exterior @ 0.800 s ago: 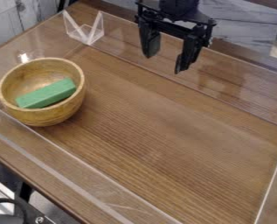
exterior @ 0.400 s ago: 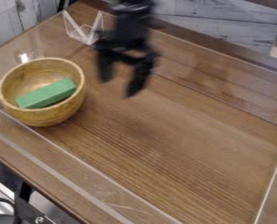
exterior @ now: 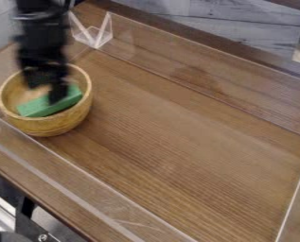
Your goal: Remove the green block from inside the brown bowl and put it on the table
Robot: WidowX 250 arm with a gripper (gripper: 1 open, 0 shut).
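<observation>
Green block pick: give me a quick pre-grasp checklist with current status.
1. Green block lies inside the brown bowl: ok.
2. Gripper is over the bowl, pointing down above the block: ok.
3. Jaws open, nothing between them: ok.
4. Fingers line up to straddle the block's narrow side: cannot tell, the gripper is motion-blurred.
5. Fingers clear of the bowl rim: cannot tell, blur hides the tips.
6. Bare table beside the bowl to set the block down: ok.
</observation>
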